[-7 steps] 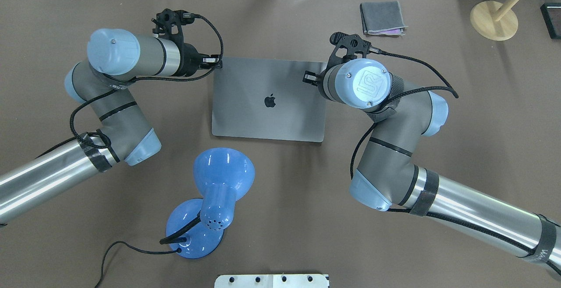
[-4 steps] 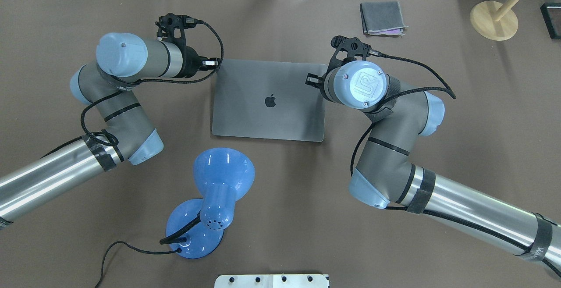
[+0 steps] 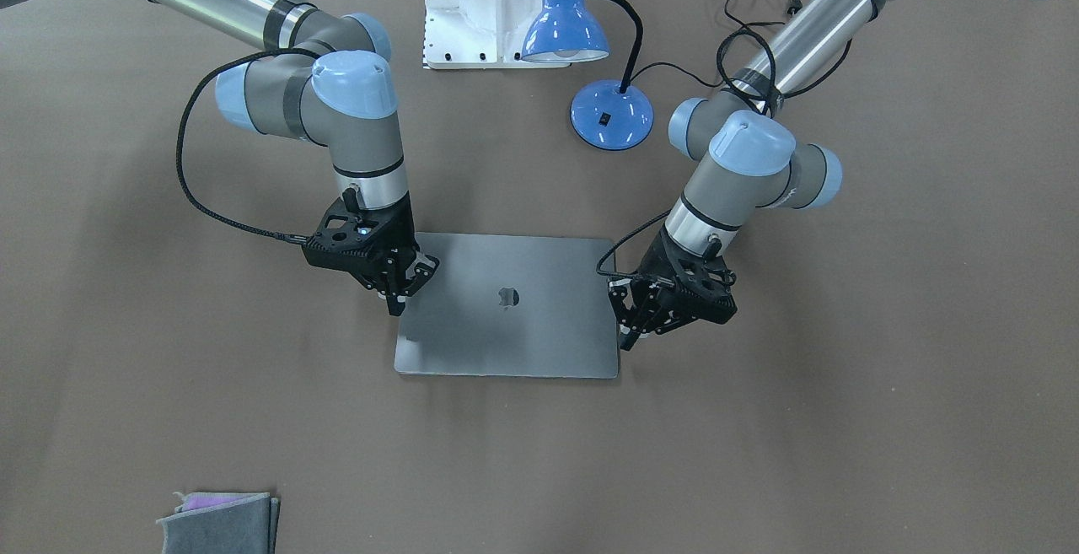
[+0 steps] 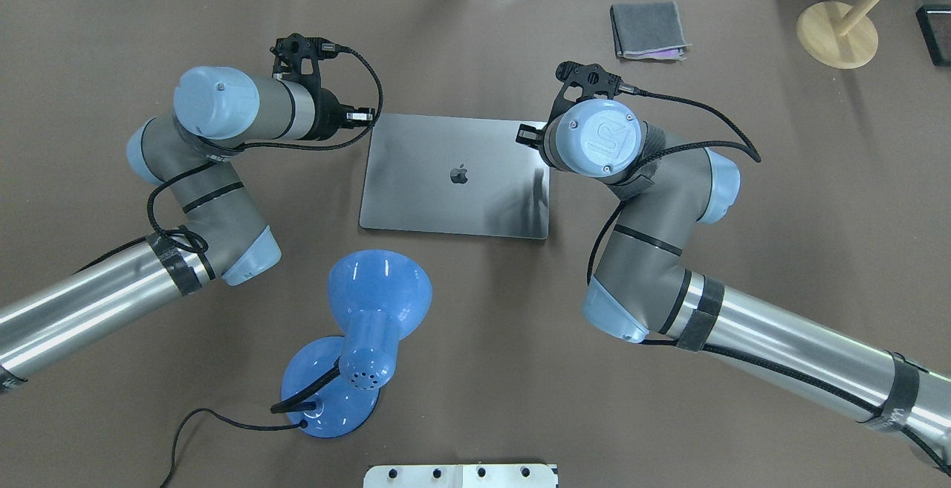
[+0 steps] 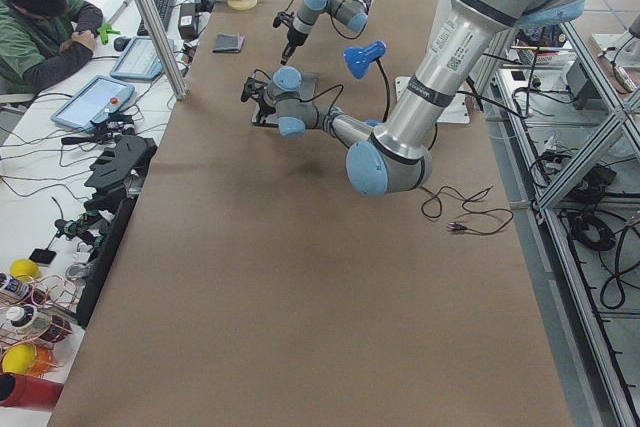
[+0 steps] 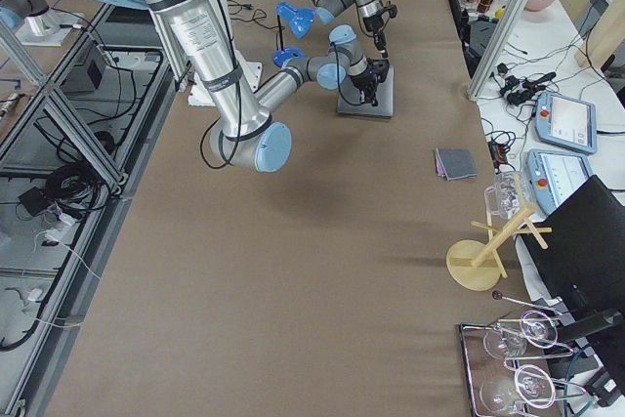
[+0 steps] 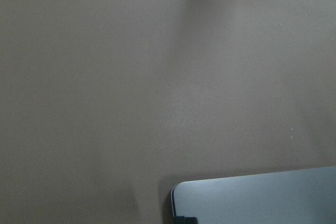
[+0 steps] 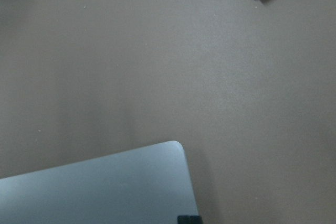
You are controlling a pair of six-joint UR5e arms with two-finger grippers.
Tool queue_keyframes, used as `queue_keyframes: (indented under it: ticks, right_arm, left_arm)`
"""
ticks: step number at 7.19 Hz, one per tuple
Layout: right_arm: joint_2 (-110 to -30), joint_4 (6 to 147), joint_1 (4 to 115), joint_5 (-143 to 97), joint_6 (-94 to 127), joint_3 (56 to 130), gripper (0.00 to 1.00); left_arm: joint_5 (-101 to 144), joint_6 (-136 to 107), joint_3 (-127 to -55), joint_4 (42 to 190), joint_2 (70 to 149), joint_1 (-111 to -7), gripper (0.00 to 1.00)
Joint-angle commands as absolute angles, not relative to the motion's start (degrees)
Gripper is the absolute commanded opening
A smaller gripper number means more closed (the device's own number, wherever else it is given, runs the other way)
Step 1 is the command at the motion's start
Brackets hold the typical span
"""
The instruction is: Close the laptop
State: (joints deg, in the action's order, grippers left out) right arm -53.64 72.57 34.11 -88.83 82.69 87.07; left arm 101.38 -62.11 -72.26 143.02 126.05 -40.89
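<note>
Over the last second both arms have drawn in and sunk. The left arm (image 4: 200, 198) and the right arm (image 4: 654, 250) have carried their wrists a little toward each other in the overhead view. The far edge of the laptop (image 4: 416, 206) has followed them down. Its lid (image 3: 539, 326) looked taller and more tilted a second ago. Now it reads as a flat grey slab with the apple logo up, lying on the brown table (image 4: 475, 42) midway between the two arms, and it has picked up a dim reflection of the right arm. The left wrist camera shows only a thin dark seam along the corner, so I judge the lid shut or all but shut. What remains is at most a last light press before the arms lift away. The left gripper (image 3: 630, 333) stands at the lid's far corner on its own side and the right gripper (image 3: 398, 297) at the opposite far corner. Each narrows to a single point, so the fingers look drawn together with nothing held between them. In each wrist view one small black fingertip shows, the left fingertip (image 7: 184, 219) over the lid just inside its corner and the right fingertip (image 8: 189, 219) at the lid's side edge. Whether either is pressing on the metal or hovering just above it I cannot tell.
</note>
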Motion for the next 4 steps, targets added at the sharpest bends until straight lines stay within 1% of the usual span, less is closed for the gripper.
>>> queue_keyframes:
  ticks: [1, 2, 3, 4]
  right_arm:
    - [-54.1, 72.5, 37.6, -96.8, 80.4, 88.6, 0.00]
    - [-54.7, 73.5, 41.2, -102.9, 80.4, 89.4, 0.00]
    - [-56.8, 73.3, 43.6, -104.9, 80.2, 89.8, 0.99]
    - [-59.1, 73.6, 44.9, -105.4, 75.1, 91.3, 1.00]
  left_arm:
    - [106.0, -62.1, -77.2, 135.9, 125.8, -42.6, 0.00]
    - [114.8, -61.8, -84.0, 122.4, 125.2, -46.8, 0.19]
    - [115.5, -55.0, -90.1, 115.0, 123.9, -48.4, 0.98]
    - [115.6, -52.1, -95.3, 113.0, 119.4, -49.4, 0.99]
